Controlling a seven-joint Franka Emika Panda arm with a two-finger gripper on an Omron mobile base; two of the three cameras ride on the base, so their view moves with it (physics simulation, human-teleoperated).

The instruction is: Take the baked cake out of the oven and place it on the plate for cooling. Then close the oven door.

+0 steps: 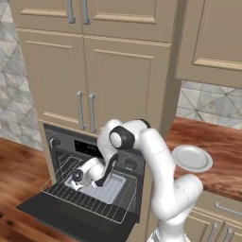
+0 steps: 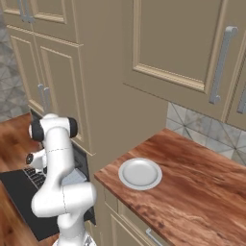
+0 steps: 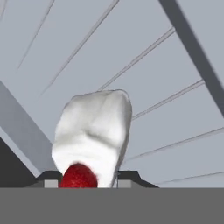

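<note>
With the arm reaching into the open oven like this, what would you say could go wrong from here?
1. The pincer stands right at the small baked cake, fingertips on either side; such a tiny piece might slip or get crushed.
2. The hand works low over the pulled-out wire rack, so lifting could snag it.
3. The plate sits on the counter well to the side of the oven, and the oven door lies open below; a drop during that swing is possible.
</note>
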